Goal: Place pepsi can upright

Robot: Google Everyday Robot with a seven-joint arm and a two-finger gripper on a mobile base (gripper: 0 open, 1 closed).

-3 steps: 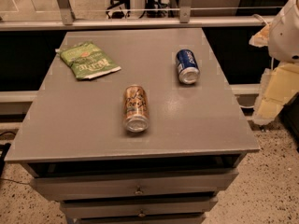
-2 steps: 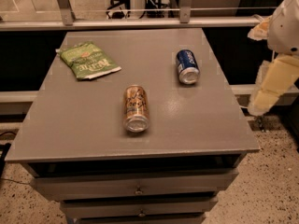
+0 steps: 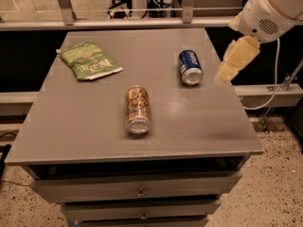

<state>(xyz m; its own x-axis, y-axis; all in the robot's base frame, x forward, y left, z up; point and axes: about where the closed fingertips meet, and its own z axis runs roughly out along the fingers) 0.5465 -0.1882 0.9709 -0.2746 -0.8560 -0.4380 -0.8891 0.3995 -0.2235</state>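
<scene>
Lying on its side, the pepsi can [image 3: 190,66] sits on the far right part of the gray table [image 3: 94,126], w/ its long way running back to front & a silver end facing the camera. You see the gripper [image 3: 230,66] up in the air by the table's right edge, near the can but not touching it; you can't tell if it's spread or pressed together. Next move, I think: go in toward the table's middle & down, then grab across the can's round sides.

pepsi can [image 3: 190,67] lying on side; gripper [image 3: 227,71] to right
</scene>
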